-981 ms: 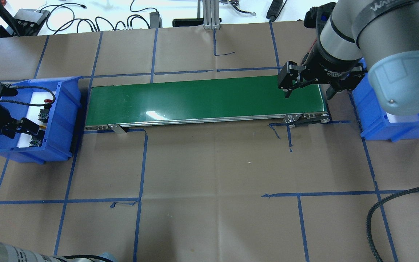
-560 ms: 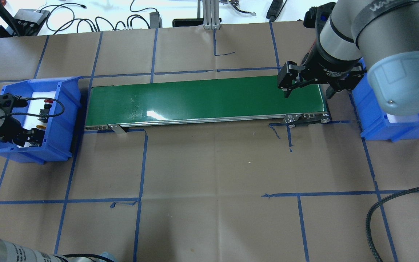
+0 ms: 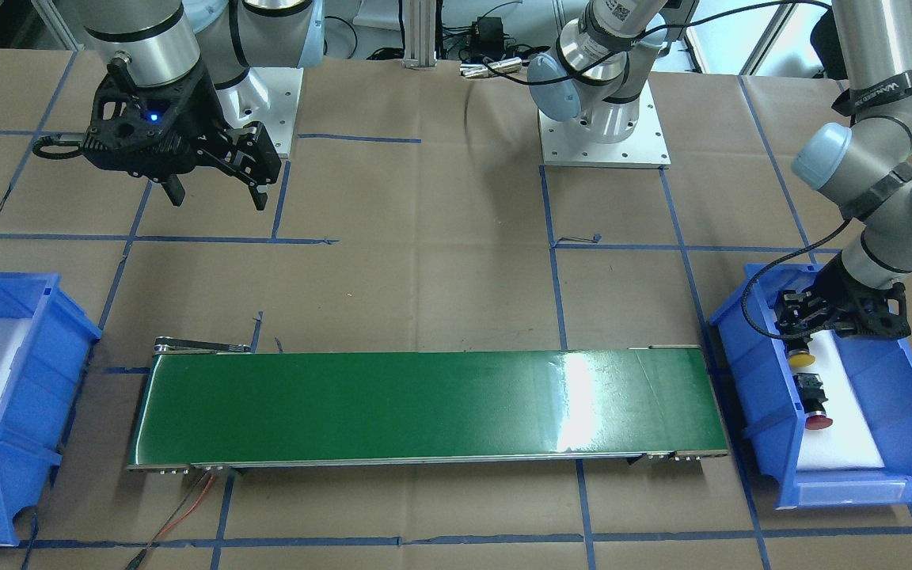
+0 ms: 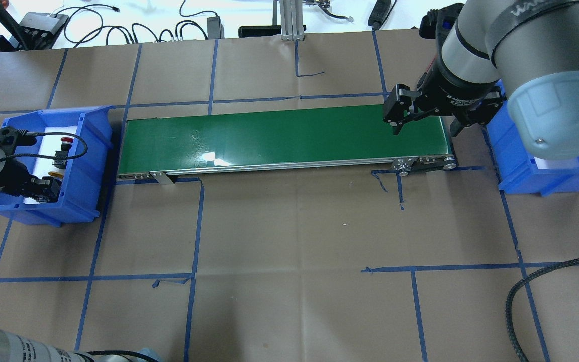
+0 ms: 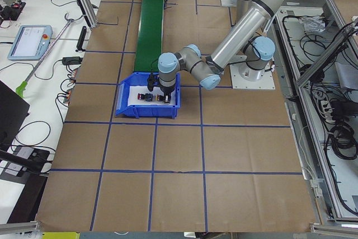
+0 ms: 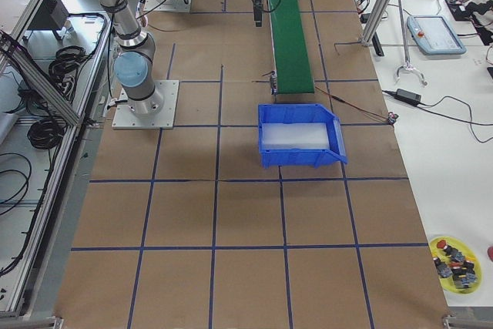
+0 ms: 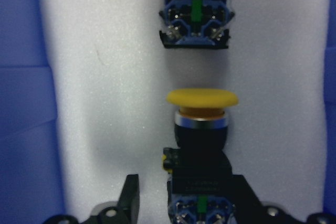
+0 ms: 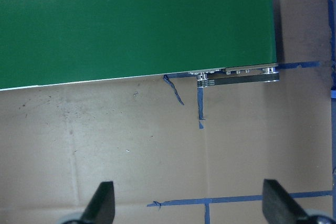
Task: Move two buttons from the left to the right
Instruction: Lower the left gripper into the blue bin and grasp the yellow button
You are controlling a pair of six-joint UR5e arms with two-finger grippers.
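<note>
**Item 1, left gripper**. You find it lowered into the left blue bin. Its fingers are parted and set either side of the terminal block of the yellow button. A strip of white shows between one finger and the block, while the other finger sits just beside it. As far as the wrist view lets you see, it is spread and not clamped.

**Item 2, yellow button.** It lies on its side on the bin's white foam liner. Its mushroom cap points away from the gripper.

**Item 3, red button**. You have it in the same bin, on the same liner and also on its side. It lies in line with the yellow one and just past it. Its terminal block faces the yellow cap with a gap between them, and its red cap points toward the operators' side.

**Item 4, right gripper**. It hangs above the brown paper, on the robot's side of the conveyor and near the belt's right end. Its fingers are spread wide, and you see only paper between them.

**Item 5, right blue bin**. It stands at the conveyor's right end and is lined in white.
</note>
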